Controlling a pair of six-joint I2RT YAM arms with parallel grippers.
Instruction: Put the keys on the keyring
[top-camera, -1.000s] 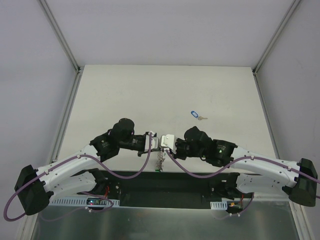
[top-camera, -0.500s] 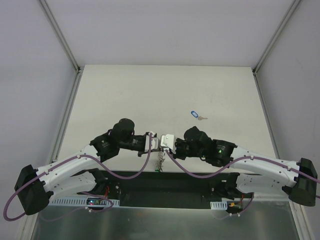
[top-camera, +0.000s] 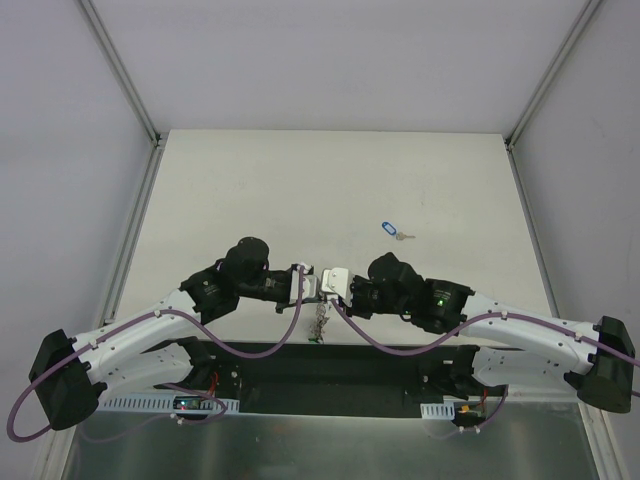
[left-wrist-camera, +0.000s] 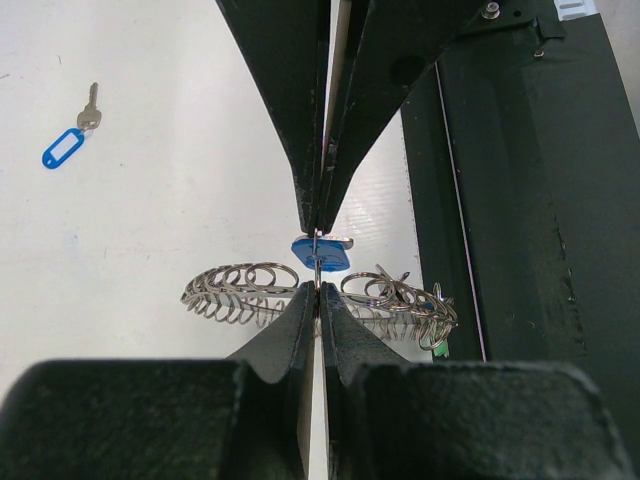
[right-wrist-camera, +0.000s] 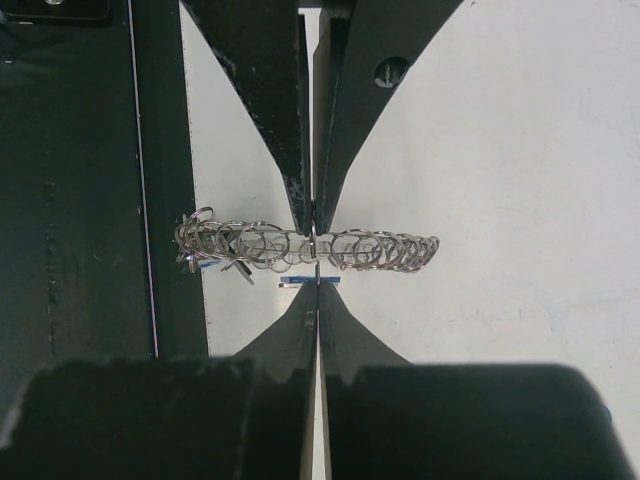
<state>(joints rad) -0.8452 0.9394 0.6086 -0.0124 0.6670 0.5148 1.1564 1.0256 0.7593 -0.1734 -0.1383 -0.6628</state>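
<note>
My left gripper (left-wrist-camera: 318, 290) is pinched closed on the coiled keyring (left-wrist-camera: 238, 293). The coil stretches sideways across the gripper's tips at the near edge of the table (top-camera: 300, 180), about 6 o'clock from the table's centre in the overhead view. My right gripper (right-wrist-camera: 317, 290) meets it tip to tip, its jaws clamped on a blue-headed key (left-wrist-camera: 321, 256) held right against the coil. One end of the coil hangs over the dark base plate (left-wrist-camera: 520, 200). A loose blue-tagged key (top-camera: 391, 229) lies flat on the table, well apart, at about 1 o'clock from the grippers.
</note>
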